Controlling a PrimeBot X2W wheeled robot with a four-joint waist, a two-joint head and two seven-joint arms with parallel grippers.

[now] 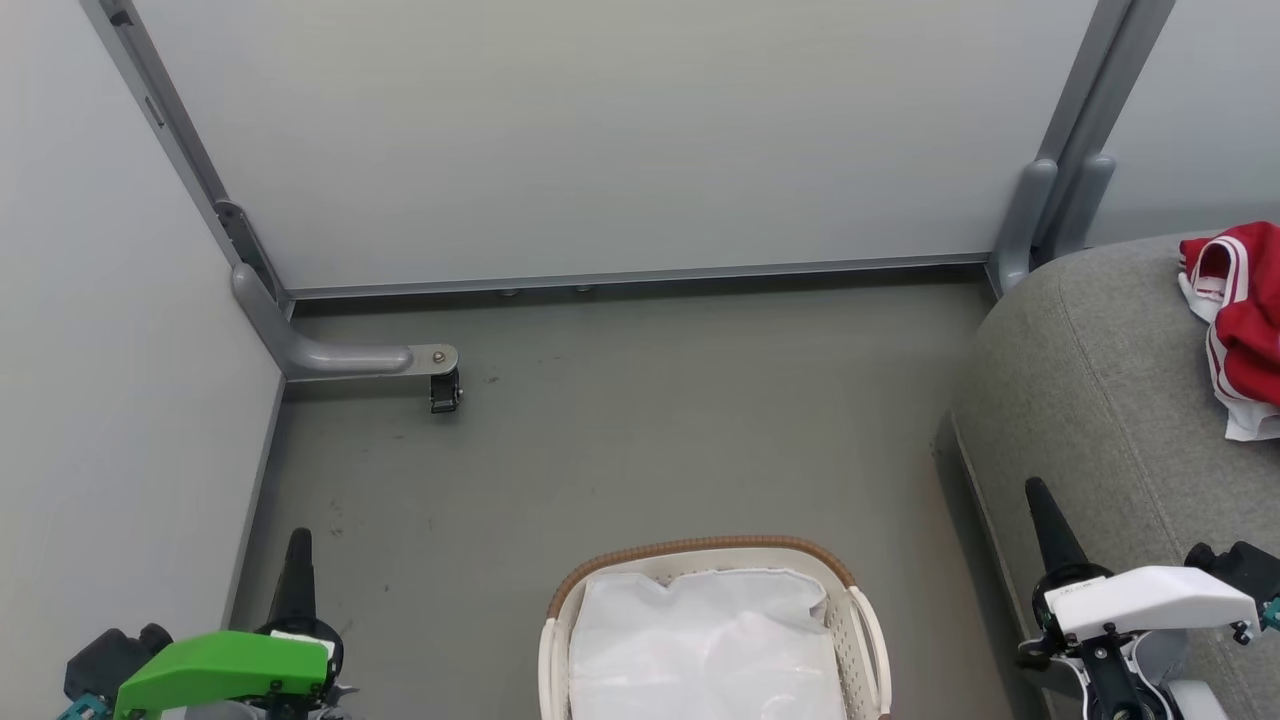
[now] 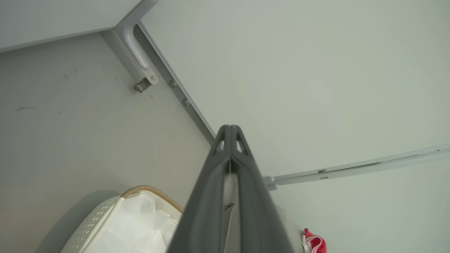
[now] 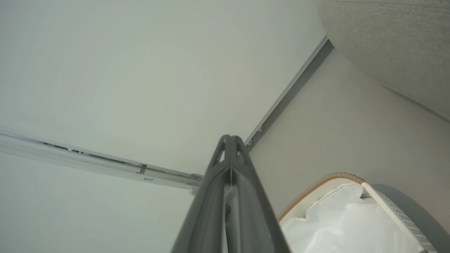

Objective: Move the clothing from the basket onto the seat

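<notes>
left claw [image 1: 298, 545], right claw [image 1: 1037, 495] pinched shut, empty, flanking basket [image 1: 700, 546] | red clothing [image 1: 1245, 320] on seat [image 1: 1090, 400] right of it | risk: grabbing basket's white sheet [image 1: 700, 640] by mistake lol

A white crinkly sheet [image 1: 705, 640] lies between the left tool [image 1: 299, 542] and the right tool [image 1: 1037, 495], set back behind both tips. Ahead of the left tool, a curved grey metal foot [image 1: 340, 358] ends in a small black caster [image 1: 445, 392] on the scuffed grey floor [image 1: 640, 440]. Beyond both tools stands a pale wall panel [image 1: 620, 130] in a grey frame, with two upright grey posts [image 1: 1045, 215] far ahead of the right tool.
</notes>
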